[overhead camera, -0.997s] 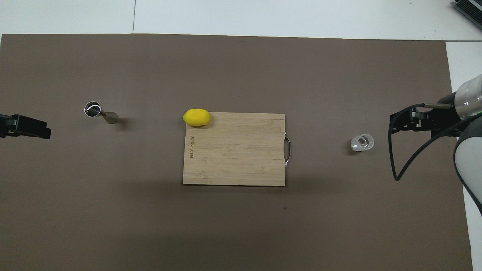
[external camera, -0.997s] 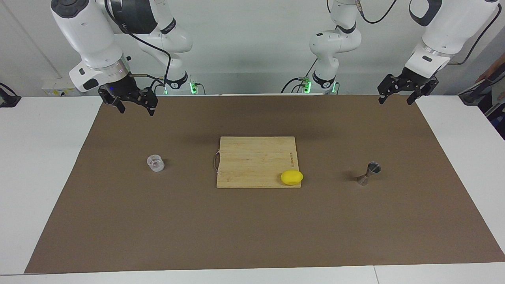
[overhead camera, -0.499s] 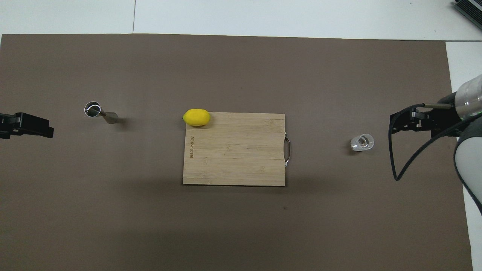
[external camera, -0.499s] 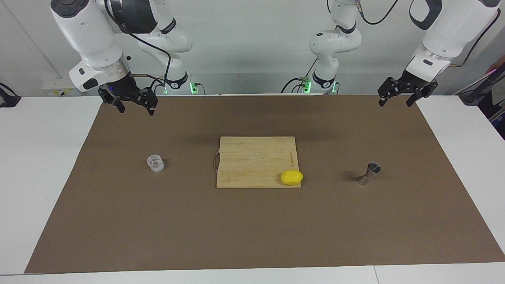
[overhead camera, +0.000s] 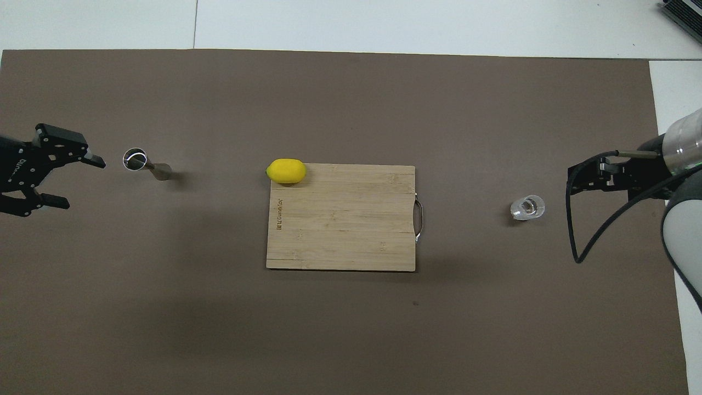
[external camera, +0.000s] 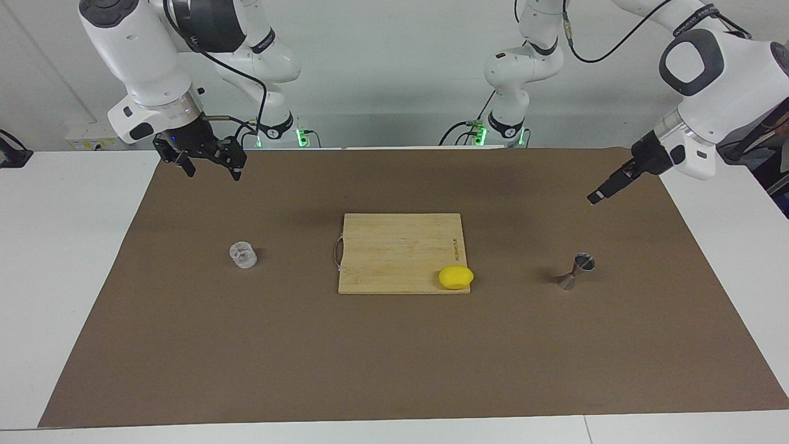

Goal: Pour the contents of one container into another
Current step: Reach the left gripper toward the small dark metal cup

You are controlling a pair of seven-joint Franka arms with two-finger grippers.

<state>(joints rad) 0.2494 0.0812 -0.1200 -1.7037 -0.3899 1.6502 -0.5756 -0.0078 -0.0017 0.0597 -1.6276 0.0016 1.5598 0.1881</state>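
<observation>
The clear glass cup (external camera: 243,254) stands upright on the brown mat toward the right arm's end; it also shows in the overhead view (overhead camera: 527,207). The steel jigger (external camera: 576,271) stands upright toward the left arm's end, and shows from above (overhead camera: 143,163). My left gripper (overhead camera: 81,182) is open and empty, pointing mostly down, in the air over the mat beside the jigger; in the facing view (external camera: 595,197) it hangs well above it. My right gripper (external camera: 212,172) is open and empty, raised over the mat toward the right arm's end, apart from the glass.
A wooden cutting board (external camera: 394,246) lies mid-mat with its metal handle toward the glass. A yellow lemon (external camera: 456,277) sits on the board's corner toward the jigger. The brown mat (external camera: 394,357) covers most of the white table.
My left gripper has swung down and turned, moving over the mat toward the jigger. The right arm, glass, jigger, board and lemon have not moved.
</observation>
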